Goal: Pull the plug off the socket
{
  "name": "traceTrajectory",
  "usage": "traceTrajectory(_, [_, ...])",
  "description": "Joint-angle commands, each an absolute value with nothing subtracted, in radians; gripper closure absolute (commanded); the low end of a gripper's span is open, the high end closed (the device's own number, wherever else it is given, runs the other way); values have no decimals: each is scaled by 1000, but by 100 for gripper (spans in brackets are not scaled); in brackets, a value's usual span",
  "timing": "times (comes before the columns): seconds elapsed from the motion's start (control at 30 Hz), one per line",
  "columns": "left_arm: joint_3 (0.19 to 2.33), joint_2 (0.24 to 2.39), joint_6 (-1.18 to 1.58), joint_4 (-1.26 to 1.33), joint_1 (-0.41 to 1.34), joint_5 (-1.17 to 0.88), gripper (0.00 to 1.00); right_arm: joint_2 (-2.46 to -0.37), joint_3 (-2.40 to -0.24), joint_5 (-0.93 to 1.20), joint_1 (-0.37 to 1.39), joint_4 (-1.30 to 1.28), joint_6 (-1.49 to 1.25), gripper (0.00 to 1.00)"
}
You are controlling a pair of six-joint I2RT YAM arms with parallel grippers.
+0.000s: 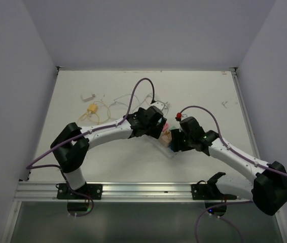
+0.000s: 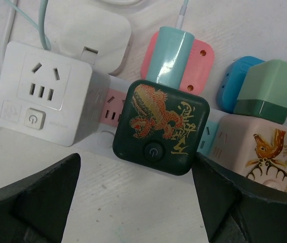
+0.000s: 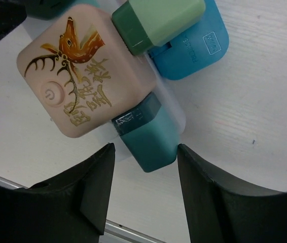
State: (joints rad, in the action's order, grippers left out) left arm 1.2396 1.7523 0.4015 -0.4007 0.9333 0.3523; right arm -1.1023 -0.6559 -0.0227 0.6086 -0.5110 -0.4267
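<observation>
The socket, a long white power strip [image 2: 103, 137] with pastel outlets, lies mid-table [image 1: 168, 144] under a crowd of plugged-in blocks. In the left wrist view a dark green dragon cube [image 2: 161, 126] sits in the middle, with a white cube adapter [image 2: 42, 93] to its left. My left gripper [image 2: 136, 202] is open and empty just in front of the dragon cube. In the right wrist view a dark teal plug [image 3: 151, 134] sticks out of the strip [image 3: 173, 109] beside a beige deer cube [image 3: 77, 76]. My right gripper [image 3: 144, 152] is closing, with its fingers on either side of the teal plug's end.
A pink adapter [image 2: 200, 55] with a light teal charger [image 2: 170, 53], a blue adapter [image 3: 194, 45] and a green plug [image 3: 156, 20] crowd the strip. Loose cables and a yellow object [image 1: 92, 108] lie at the back left. A metal rail [image 1: 143, 190] runs along the front edge.
</observation>
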Motion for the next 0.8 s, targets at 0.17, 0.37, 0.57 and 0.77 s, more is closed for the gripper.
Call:
traceTrajectory(0.17, [1236,1721,404,-387,766,397,8,-1261,-736,86,629,-324,-361,49])
traceTrajectory(0.37, [1250,1692,370,-388,718,381,6,-1348,-791,84,650,-261,-342,50])
traceTrajectory(0.57, [1215,1602,439,-384,718,279,4,-1328,-764,71,653,-226,-330,48])
traceTrajectory(0.77, [1147,1545,529,-324,718,216,4,-1286,-723,9,696,-125,-362,44])
